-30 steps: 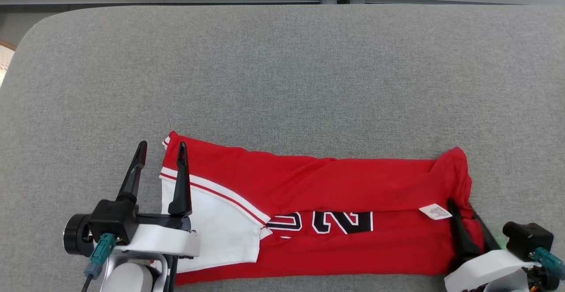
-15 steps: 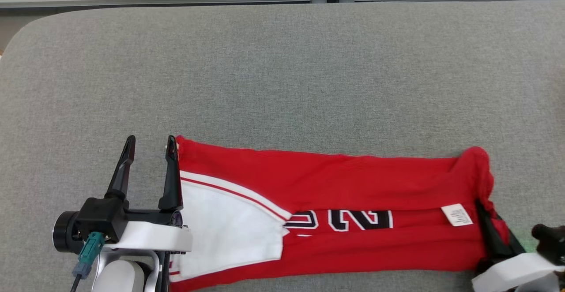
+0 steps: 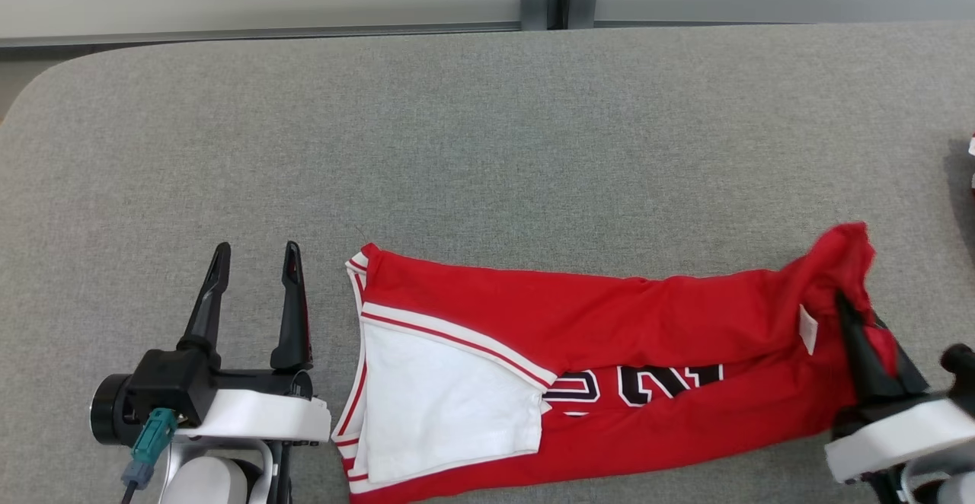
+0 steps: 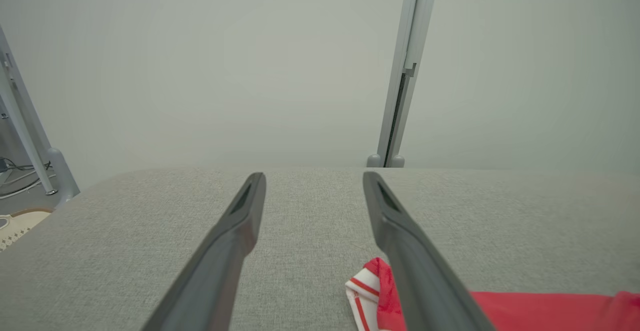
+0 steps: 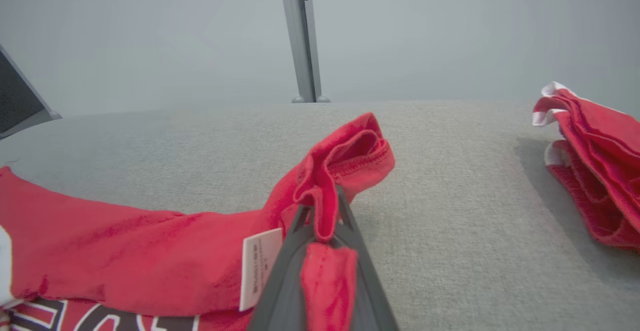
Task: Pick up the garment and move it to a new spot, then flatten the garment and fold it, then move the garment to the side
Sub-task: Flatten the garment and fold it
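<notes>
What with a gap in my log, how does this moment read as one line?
right gripper: shut on jersey end, raised | left gripper: open, beside jersey, apart | jersey: rest on table

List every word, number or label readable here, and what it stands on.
Black, white-edged numerals on the red jersey: half hidden under a fold, not readable for certain.
White tag on the jersey: print too small and blurred to read.
No other text.
</notes>
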Motion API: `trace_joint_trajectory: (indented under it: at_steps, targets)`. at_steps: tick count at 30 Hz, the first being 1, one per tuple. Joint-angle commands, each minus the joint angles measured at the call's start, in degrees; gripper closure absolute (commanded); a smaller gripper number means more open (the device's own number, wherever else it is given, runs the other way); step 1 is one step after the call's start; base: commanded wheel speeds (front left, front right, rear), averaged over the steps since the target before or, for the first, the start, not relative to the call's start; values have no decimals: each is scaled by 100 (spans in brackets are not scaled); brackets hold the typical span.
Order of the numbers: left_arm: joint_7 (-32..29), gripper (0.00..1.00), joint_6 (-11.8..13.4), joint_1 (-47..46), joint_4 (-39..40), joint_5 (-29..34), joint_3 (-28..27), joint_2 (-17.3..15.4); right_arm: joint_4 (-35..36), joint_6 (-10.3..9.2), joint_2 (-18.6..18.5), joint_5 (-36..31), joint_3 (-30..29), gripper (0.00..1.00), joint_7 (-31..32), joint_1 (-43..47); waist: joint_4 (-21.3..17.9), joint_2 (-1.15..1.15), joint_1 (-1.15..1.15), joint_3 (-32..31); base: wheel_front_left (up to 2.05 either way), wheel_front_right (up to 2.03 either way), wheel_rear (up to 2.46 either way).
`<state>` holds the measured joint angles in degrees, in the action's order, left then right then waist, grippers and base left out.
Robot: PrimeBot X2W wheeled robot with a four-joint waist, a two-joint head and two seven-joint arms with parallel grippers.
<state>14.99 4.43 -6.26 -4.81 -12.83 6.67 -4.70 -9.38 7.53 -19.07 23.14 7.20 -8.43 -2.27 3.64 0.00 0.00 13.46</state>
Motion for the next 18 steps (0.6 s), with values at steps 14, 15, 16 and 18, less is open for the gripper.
trace_joint_trajectory:
  at_steps: [14, 15, 16, 18]
  targets:
    - [23, 0, -156, -153, -113, 84, 89, 87, 628, -5, 1260, 429, 2341, 100, 932, -999, 192, 0, 0, -51, 0, 0, 0]
    - [23, 0, -160, -159, -119, 86, 105, 94, 500, -5, 1345, 557, 2553, 100, 901, -1088, 236, 0, 0, -36, 0, 0, 0]
    - [23, 0, -165, -178, -125, 87, 121, 102, 351, -5, 1388, 623, 2745, 100, 890, -1200, 278, 0, 0, -16, 0, 0, 0]
    - [23, 0, -170, -232, -140, 86, 158, 115, 68, -6, 1471, 859, 3088, 100, 813, -1404, 365, 0, 0, 28, 0, 0, 0]
